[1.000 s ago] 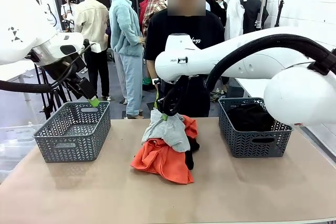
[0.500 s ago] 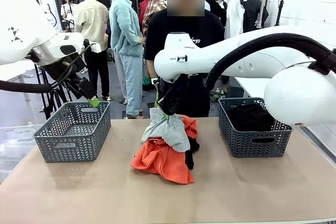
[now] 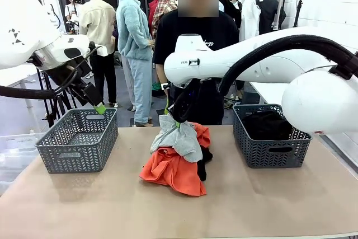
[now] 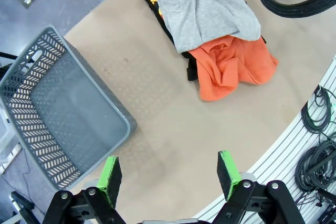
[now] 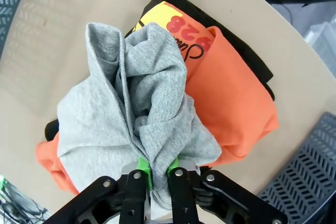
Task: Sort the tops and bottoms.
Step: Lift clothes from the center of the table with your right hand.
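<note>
1. Front view: the right gripper (image 3: 177, 121) is pinched shut on a bunch of the grey top (image 3: 178, 141), which caps the pile at mid-table on the orange top (image 3: 170, 172).
   - The right basket (image 3: 271, 149) holds a black garment (image 3: 267, 122), so the grey top probably belongs in the empty left basket (image 3: 78, 141).
   - A good lift goes straight up until the hem clears the pile, so nothing beneath is dragged along.
   - The right arm reaches across from the right with its wrist bent down over the pile. The left arm is tucked back, and the left gripper (image 3: 99, 107) hangs just above the left basket's far rim.

2. Left wrist view: the left gripper (image 4: 169, 174) stands wide and empty, pointing down at bare table (image 4: 157, 108) between the left basket and the pile. It sits clear of the likely carry path, so it can stay put.

3. Right wrist view: both green pads squeeze a thick fold of grey cloth, and the rest drapes loose.
   - The orange top and a black garment lie underneath.
   - The bite looks deep enough, but the orange cloth may cling during the lift.
</note>
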